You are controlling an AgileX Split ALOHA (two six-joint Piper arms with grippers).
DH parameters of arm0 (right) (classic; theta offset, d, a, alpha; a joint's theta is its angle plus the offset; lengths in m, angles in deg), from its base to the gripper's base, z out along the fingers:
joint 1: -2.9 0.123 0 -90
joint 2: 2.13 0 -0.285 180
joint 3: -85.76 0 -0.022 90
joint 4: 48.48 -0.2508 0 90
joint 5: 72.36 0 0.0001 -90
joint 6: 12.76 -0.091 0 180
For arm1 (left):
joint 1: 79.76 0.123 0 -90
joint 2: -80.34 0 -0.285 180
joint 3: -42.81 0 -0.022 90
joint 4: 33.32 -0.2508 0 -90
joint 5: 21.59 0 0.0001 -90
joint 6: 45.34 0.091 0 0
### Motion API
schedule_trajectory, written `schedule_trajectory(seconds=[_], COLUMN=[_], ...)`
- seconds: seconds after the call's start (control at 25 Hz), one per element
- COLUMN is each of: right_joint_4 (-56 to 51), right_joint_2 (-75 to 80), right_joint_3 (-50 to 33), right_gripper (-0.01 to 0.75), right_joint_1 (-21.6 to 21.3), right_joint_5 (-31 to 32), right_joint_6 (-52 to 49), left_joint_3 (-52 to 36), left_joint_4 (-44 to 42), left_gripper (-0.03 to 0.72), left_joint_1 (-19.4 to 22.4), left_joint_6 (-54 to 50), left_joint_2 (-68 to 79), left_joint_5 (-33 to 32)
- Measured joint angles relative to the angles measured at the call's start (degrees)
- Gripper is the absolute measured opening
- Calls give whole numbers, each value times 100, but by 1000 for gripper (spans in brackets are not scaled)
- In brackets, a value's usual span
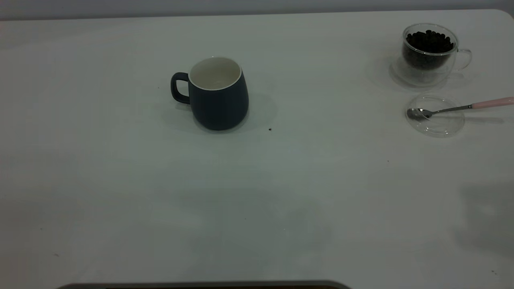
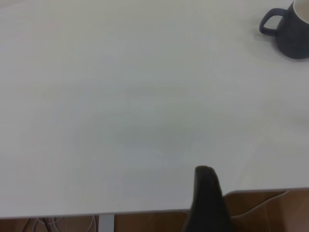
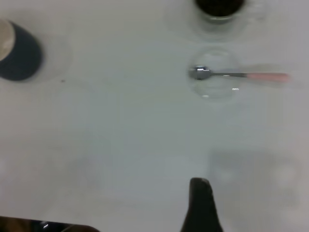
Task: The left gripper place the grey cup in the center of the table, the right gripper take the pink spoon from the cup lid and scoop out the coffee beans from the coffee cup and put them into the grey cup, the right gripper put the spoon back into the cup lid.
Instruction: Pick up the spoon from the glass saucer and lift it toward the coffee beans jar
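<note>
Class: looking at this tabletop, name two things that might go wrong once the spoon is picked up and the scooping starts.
1. The pink spoon rests on the clear cup lid with its handle overhanging; a grasp could tip it or drag the lid.
2. The coffee cup stands far from the grey cup, so beans may spill onto the table in transit.

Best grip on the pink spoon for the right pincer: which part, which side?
Judging from its pose, take the pink spoon by the pink handle end. Its bowl rests in the cup lid, while the stem and handle reach out past the lid's rim toward the table's right edge, above the table. Come down from above, fingers across the handle, clear of the coffee cup behind.
</note>
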Motion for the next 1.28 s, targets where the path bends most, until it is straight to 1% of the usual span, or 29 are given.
schedule_trajectory(seconds=[0.12,0.24,0.36,0.48,0.56,0.72,0.8,0.88,1.0,1.28], right_joint_4=[-280,-369,-602,-1100,-1539,-2557,-3038,-3399,-3608,-3853], right_joint_2=[623,1051,1374,1675,1880,2397,2734,3037,3444,4357], right_joint_3=[245,302,314,314,314,319,320,325,325,342], right_gripper=[628,655,675,683,683,683,683,683,683,676], right_joint_1=[0,-4,-225,-741,-1216,-2189,-2574,-2841,-2944,-2950], right_joint_5=[-179,-372,-560,-573,-460,72,397,626,643,460], right_joint_6=[154,166,302,771,1237,2381,2945,3343,3654,3938], left_joint_3=[0,0,0,0,0,0,0,0,0,0], left_joint_4=[0,0,0,0,0,0,0,0,1,1], left_gripper=[588,588,588,588,588,588,588,588,588,588], left_joint_1=[0,0,0,0,0,0,0,0,0,0], left_joint_6=[0,0,0,0,0,0,0,0,0,0], left_joint_2=[0,0,0,0,0,0,0,0,0,0], left_joint_5=[0,0,0,0,0,0,0,0,0,0])
